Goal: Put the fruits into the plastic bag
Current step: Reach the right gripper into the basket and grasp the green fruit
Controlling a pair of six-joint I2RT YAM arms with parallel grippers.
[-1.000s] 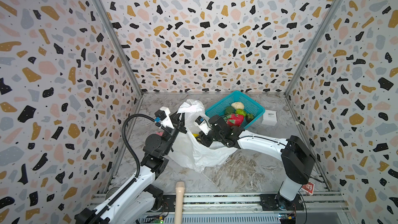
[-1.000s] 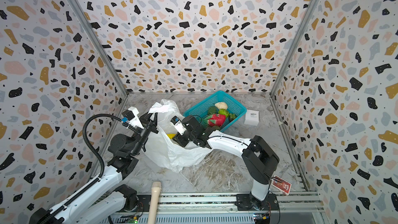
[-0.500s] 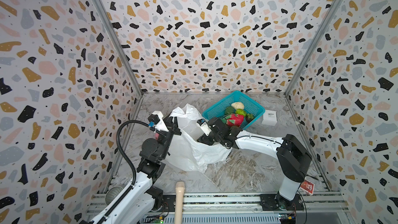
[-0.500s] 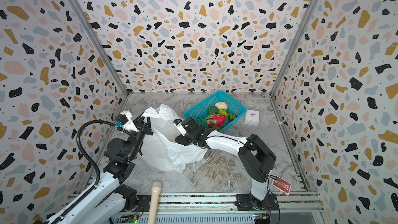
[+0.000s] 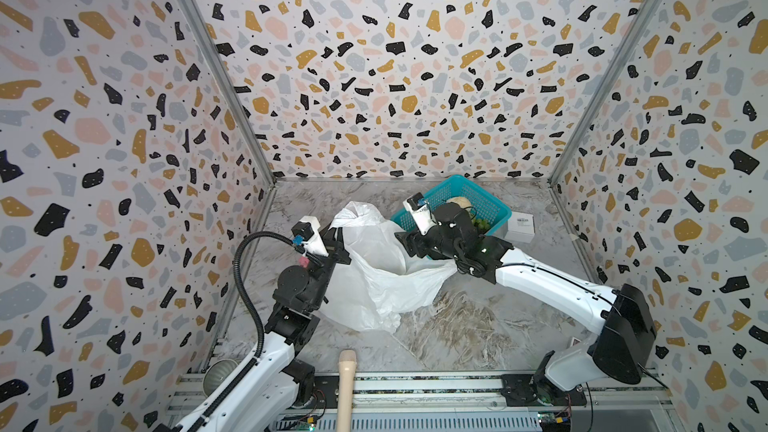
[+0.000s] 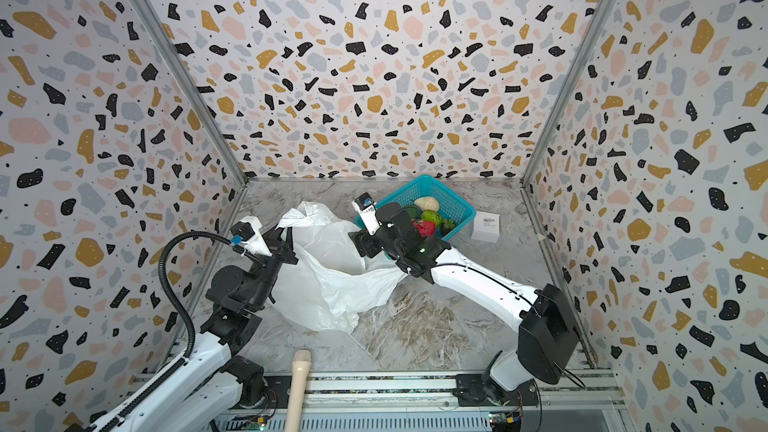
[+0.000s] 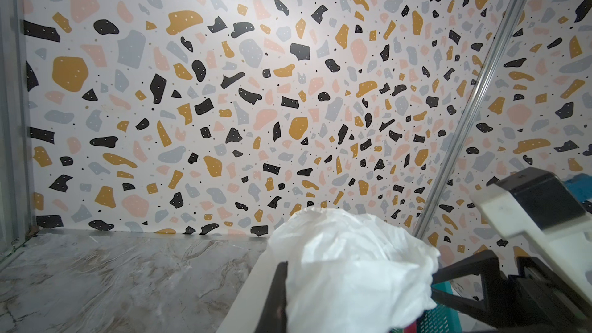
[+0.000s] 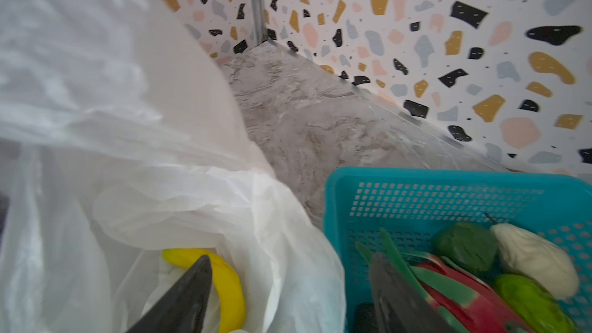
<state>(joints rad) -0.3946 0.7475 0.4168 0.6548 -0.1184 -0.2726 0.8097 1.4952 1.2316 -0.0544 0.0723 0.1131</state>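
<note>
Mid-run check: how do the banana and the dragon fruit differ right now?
The banana is plain yellow and curved; the dragon fruit is red with green leaves. The banana lies inside the plastic bag; the dragon fruit sits in the teal basket. The banana is the only fruit visible in the bag; the dragon fruit is crowded among green pieces and a cream piece. Shared: neither is being held.

White translucent plastic bag (image 5: 374,284), yellow banana (image 8: 229,283), teal perforated basket (image 8: 448,176), red dragon fruit (image 8: 474,309) (green leaves), terrazzo-speckled walls (image 5: 374,76)
</note>
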